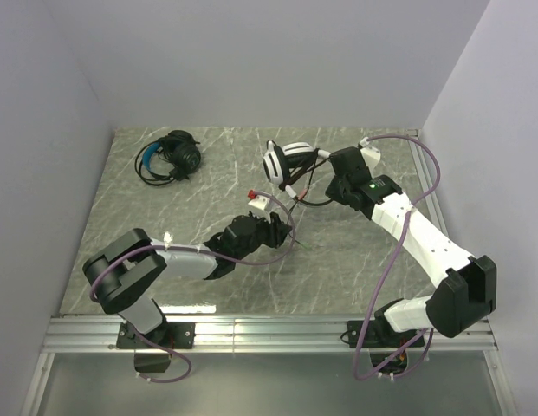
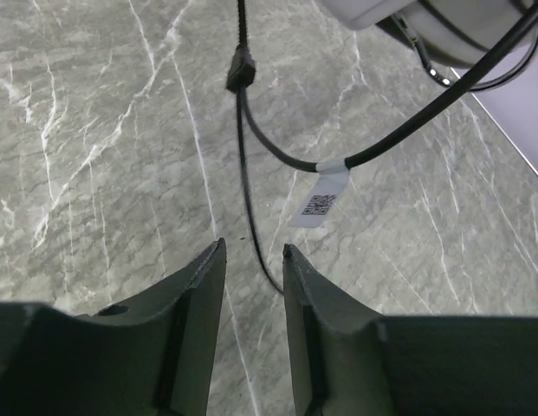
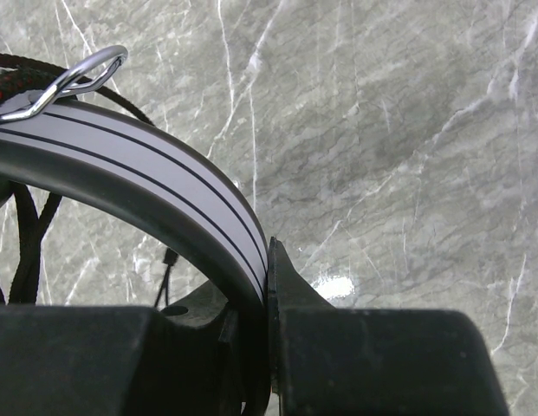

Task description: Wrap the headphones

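White headset (image 1: 279,162) pinched by right jaws near far edge; left jaws spread astride cable (image 2: 243,173).

Bright, even light from above — soft shadows, one glare spot on table (image 3: 333,286), pics sharp.

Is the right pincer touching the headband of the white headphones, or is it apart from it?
Touching. The right wrist view shows the headband clamped between the fingers of the right pincer, its white face pressed against one finger.

Overhead plus wrist close-ups, shared table (image 1: 338,269)
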### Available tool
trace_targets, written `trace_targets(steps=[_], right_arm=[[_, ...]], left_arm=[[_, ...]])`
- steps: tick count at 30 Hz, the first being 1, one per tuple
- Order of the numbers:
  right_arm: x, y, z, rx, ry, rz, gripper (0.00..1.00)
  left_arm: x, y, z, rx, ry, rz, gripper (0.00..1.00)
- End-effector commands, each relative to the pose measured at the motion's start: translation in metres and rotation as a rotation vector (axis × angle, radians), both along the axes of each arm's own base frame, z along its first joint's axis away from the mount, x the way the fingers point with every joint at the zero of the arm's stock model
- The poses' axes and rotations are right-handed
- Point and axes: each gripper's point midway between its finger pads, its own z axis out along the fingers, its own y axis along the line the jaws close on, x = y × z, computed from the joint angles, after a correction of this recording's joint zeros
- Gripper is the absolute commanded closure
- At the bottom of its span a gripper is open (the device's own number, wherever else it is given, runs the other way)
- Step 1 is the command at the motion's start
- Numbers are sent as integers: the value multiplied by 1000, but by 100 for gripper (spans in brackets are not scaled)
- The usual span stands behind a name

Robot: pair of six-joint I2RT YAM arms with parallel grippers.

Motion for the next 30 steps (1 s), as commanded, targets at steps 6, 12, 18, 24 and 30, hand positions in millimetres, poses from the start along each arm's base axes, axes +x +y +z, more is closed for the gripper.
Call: trace_targets(steps=[6,12,18,24,30], right_arm=[[17,6,62,119,-183,-18,100],[16,8,63,123,-184,-10,100],[17,5,61,117,-185,-25,100],[19,6,57,116,-177,-26,100],[22,4,50,105,-173,-44,100]], left_arm=[[7,-18,29,-70,-41,-29,61],[9,-19,25,-43,-24,-26,91],[1,-12,43,-50,-21,-39,99],[-9,-14,63,-48,25,-77,100],[-22,-8,83,-58,51,-114,100]])
